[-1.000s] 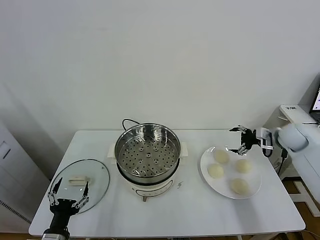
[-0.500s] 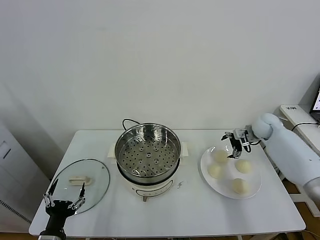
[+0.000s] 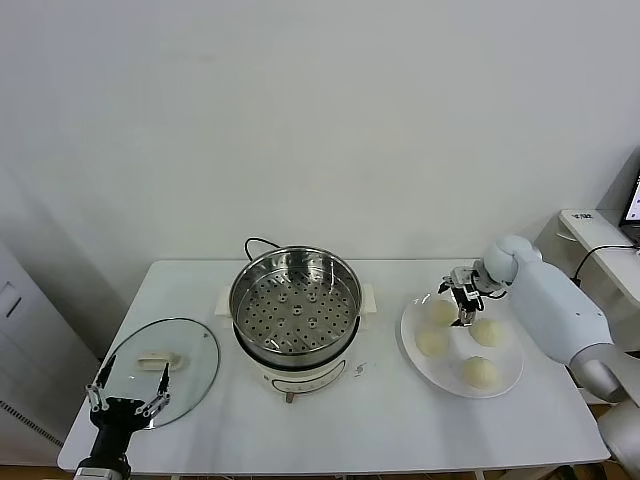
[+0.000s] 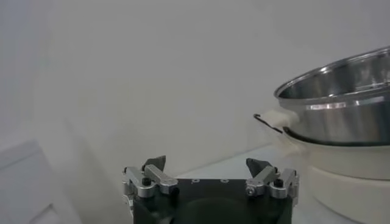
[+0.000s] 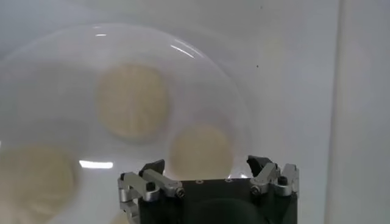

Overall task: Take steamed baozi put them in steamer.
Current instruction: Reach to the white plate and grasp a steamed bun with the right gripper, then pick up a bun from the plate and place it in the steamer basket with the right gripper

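Four cream-white baozi lie on a white plate [image 3: 412,320] at the right: one at the far left [image 3: 441,312], one at the near left [image 3: 431,343], one at the right [image 3: 487,331] and one nearest [image 3: 480,372]. My right gripper [image 3: 462,298] is open and empty, hovering just above the far-left baozi. In the right wrist view its gripper [image 5: 207,164] stands over one baozi [image 5: 200,151], with another [image 5: 133,100] beyond. The steel steamer [image 3: 295,305] sits uncovered mid-table with nothing inside. My left gripper [image 3: 127,398] waits open at the front left.
A round glass lid [image 3: 190,370] with a white handle lies on the table left of the steamer, just beyond the left gripper. The steamer's black cord [image 3: 256,243] runs behind it. The left wrist view shows the steamer's side [image 4: 341,103]. A white cabinet [image 3: 590,230] stands at the left.
My right gripper has swung left from beyond the plate's far right edge to above the far-left baozi. My left gripper has barely moved.
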Available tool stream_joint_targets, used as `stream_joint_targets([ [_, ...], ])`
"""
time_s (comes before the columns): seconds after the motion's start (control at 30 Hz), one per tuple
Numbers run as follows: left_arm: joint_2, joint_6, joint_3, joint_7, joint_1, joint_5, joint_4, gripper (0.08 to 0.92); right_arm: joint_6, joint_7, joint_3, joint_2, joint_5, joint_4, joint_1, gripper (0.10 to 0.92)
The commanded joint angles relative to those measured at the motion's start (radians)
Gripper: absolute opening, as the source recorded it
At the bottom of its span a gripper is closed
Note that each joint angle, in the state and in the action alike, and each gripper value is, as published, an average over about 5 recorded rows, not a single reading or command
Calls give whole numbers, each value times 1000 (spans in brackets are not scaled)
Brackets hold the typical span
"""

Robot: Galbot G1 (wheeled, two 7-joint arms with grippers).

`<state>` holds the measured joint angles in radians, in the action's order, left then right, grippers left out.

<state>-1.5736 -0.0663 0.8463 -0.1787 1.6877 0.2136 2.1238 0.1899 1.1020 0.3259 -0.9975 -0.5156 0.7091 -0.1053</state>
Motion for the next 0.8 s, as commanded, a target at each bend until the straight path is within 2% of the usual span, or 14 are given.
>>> stream_joint_targets([
  [0.03,3,1,3,0,11,0,8,823,3,-9,0,-34,-29,-67,8,688],
  [0.2,0,-3,7,0,15,0,9,823,-3,4,13,-35,-20,-63,22,551],
  [0.37,-4,-10,12,0,22,-4,8,823,-51,23,136,18,127,40,74,445],
  [0.57,-6,-11,22,1,22,-17,14,823,-104,44,462,81,398,243,327,434],
  [0.8,-6,-10,31,1,34,-25,30,823,-86,49,751,14,646,419,664,435],
])
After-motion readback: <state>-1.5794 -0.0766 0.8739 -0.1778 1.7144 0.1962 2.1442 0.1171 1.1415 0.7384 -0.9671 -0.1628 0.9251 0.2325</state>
